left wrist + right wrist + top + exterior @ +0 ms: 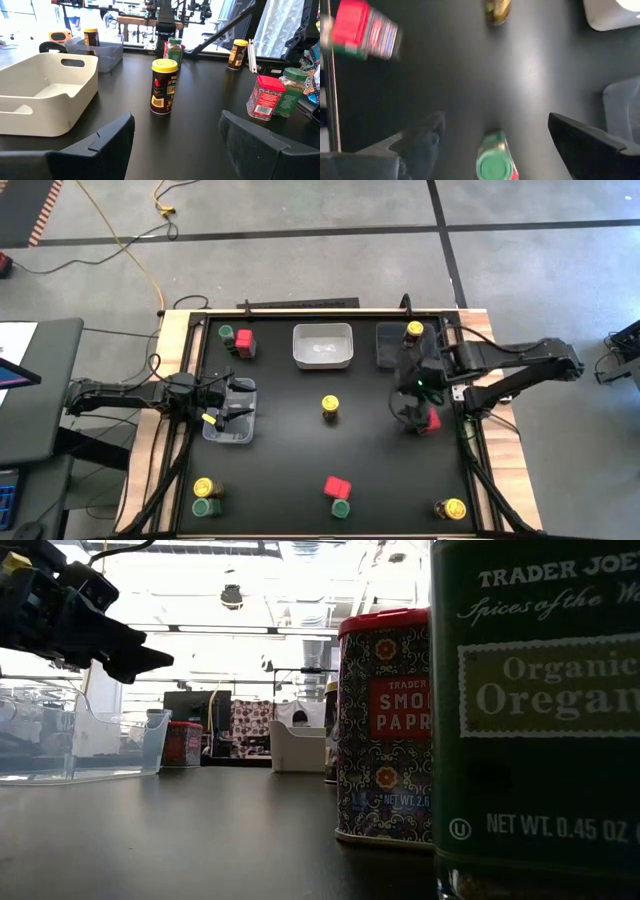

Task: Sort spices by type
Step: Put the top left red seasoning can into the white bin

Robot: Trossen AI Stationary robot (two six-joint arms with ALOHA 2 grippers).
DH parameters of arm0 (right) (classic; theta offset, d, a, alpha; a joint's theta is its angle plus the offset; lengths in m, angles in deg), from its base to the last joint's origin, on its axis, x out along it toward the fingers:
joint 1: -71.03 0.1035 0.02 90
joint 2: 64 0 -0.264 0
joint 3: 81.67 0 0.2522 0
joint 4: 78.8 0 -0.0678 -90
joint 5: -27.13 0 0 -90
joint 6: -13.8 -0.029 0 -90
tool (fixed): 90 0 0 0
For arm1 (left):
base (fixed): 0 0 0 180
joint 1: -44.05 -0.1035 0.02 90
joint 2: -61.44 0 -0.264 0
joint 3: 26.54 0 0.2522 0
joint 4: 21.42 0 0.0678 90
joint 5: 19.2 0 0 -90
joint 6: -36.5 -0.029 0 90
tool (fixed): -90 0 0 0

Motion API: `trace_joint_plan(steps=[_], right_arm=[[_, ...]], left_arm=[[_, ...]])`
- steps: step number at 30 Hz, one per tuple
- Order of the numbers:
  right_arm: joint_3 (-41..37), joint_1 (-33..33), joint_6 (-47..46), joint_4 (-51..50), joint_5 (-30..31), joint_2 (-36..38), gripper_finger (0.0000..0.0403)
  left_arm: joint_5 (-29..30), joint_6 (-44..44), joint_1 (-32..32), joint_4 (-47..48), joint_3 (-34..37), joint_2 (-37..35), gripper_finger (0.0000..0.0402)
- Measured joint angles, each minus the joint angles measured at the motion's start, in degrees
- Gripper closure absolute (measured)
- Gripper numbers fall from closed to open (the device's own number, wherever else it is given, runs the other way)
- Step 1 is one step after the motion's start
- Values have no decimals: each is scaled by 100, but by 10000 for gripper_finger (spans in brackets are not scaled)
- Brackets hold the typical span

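Small spice pots stand upright, spread over the black surface (pixel 290 450). A yellow-lidded jar (pixel 330 407) stands alone in the middle. A red box (pixel 337 487) touches a green-lidded jar (pixel 341 508) near the front edge. Another red box (pixel 245 342) and green jar (pixel 227 334) sit at the back left. A yellow jar (pixel 203 487) and green jar (pixel 201 507) share the front left corner.

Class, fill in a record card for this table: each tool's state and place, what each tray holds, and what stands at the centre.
left tool: open, over the near clear tray
right tool: open, above a green-lidded jar beside a red box
white tray: no spice seen inside
far clear tray: one yellow-lidded jar
table centre: a lone centre jar, yellow-lidded, upright
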Motion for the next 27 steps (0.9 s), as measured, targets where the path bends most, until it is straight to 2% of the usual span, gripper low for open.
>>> trace_joint_plan(steps=[7, 14, 20, 23, 27], right_arm=[[0, 611, 216, -368, 460, 261, 54], [0, 689, -473, -222, 454, 317, 56], [-3, 658, -470, -196, 441, 176, 55], [-4, 658, -475, -199, 426, 159, 48], [-4, 658, -476, -212, 426, 159, 20]], left_arm=[[0, 0, 0, 0, 2, 0, 123], [0, 0, 0, 0, 0, 0, 123], [0, 0, 0, 0, 1, 0, 123], [0, 0, 0, 0, 0, 0, 123], [0, 0, 0, 0, 1, -1, 123]])
